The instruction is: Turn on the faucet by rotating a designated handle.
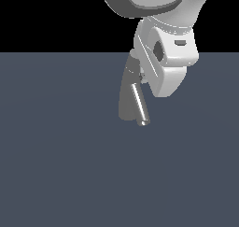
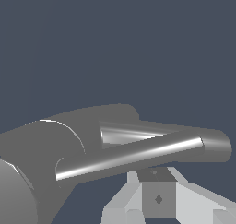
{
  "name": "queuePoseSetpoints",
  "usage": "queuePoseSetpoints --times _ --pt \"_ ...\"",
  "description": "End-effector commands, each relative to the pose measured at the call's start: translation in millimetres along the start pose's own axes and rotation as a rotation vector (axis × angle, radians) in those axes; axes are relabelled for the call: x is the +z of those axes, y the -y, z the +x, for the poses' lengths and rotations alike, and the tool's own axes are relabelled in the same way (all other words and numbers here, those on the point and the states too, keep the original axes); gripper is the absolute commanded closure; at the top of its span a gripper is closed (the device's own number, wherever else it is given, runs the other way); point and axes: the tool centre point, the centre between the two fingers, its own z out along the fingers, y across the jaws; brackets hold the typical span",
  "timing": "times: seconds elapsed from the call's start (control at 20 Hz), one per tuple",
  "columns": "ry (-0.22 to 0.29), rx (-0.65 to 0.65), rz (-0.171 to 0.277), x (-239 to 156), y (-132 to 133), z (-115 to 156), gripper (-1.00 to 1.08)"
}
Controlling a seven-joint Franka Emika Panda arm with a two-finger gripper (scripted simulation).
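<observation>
Hand (image 2: 158, 199) pressed together beside faucet (image 1: 127, 97) on bare blue-grey floor (image 1: 56, 165)

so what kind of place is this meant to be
Apparently a bare simulated test scene, not a real kitchen or bathroom: a flat blue-grey floor under a black void, a lone grey faucet standing with no sink, and a white robot arm over it.

The faucet (image 1: 127, 96) stood at upper centre of the exterior view, on the floor (image 1: 56, 165). The arm (image 1: 163, 48) hung directly to its right, touching it.
</observation>
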Motion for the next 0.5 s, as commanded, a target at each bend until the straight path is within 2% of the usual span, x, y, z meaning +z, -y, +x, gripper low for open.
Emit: queuePoseSetpoints --times 0.0,0.05,0.45 --pt "-0.028 0.039 -0.008 -1.7 -11.3 29.3 1.08" --pt "-0.001 0.0 0.001 -0.3 0.4 3.3 1.08" --pt "-0.008 0.01 -0.001 -0.8 9.7 24.3 1.08"
